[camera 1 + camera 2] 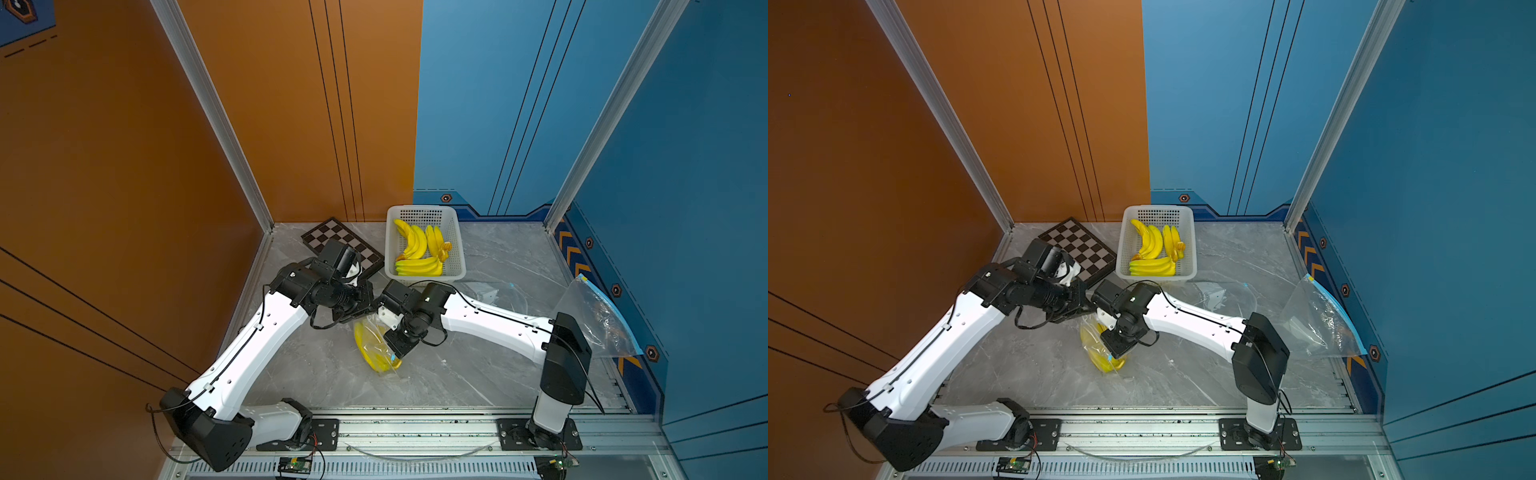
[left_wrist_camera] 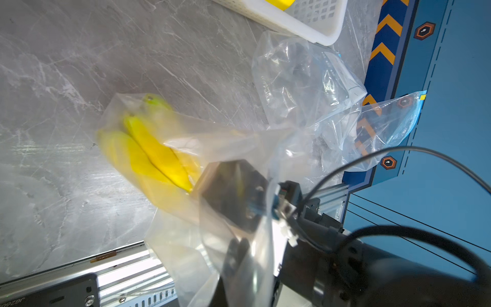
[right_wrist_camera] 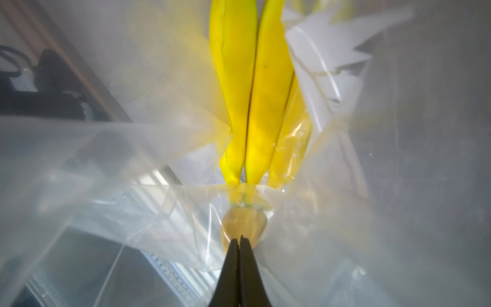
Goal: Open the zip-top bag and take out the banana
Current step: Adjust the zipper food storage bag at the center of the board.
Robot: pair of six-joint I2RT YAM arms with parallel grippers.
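Note:
The clear zip-top bag (image 1: 386,328) lies mid-table in both top views, with a yellow banana (image 1: 370,353) bunch inside. My right gripper (image 3: 240,239) is shut on the bag's film, right in front of the banana (image 3: 255,101) stem. In a top view the right gripper (image 1: 397,355) pinches the bag's blue zip edge. My left gripper (image 2: 237,248) shows only as two dark, blurred fingers behind the bag (image 2: 212,148) film. They stand close together, and whether they hold the film is unclear. The banana (image 2: 148,154) points away from them.
A white basket (image 1: 422,208) holding several banana bunches stands at the back. A chessboard (image 1: 332,237) lies to its left, partly under the left wrist. Two empty clear bags (image 1: 498,293) (image 1: 598,316) lie on the right, one against the blue wall. A metal rail (image 1: 415,428) runs along the front.

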